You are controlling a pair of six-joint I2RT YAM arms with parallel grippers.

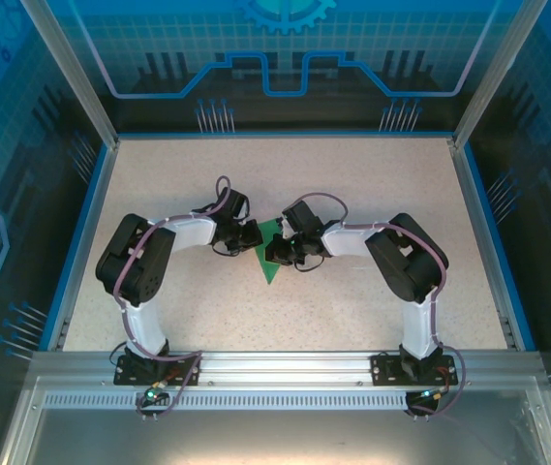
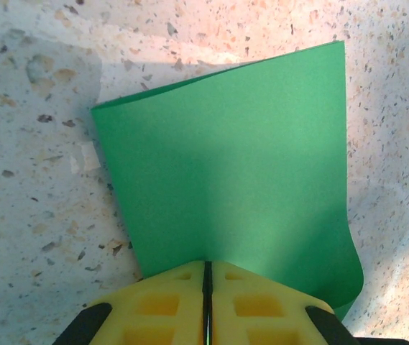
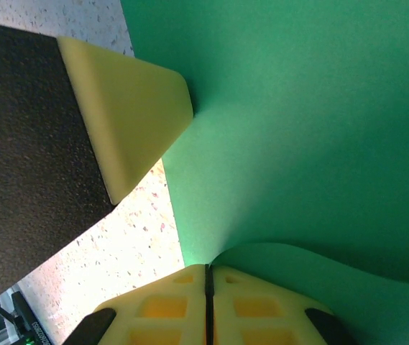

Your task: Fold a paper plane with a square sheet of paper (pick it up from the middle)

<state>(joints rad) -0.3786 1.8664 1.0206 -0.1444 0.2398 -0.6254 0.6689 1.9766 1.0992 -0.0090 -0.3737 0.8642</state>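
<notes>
One green sheet point(image 2: 233, 165), edges pinched by left gripper point(image 2: 207, 266), right gripper point(image 3: 207, 269), open tabletop point(image 1: 352, 184) around

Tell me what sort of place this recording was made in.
Probably a purpose-built robot demo or lab cell: a speckled tabletop walled by panels printed with blue circuit graphics, framed in aluminium rail, with two arms bolted at its near edge.

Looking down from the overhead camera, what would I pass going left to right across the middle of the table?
Table's blue left edge → left arm → green paper → right arm → table's blue right edge.
</notes>
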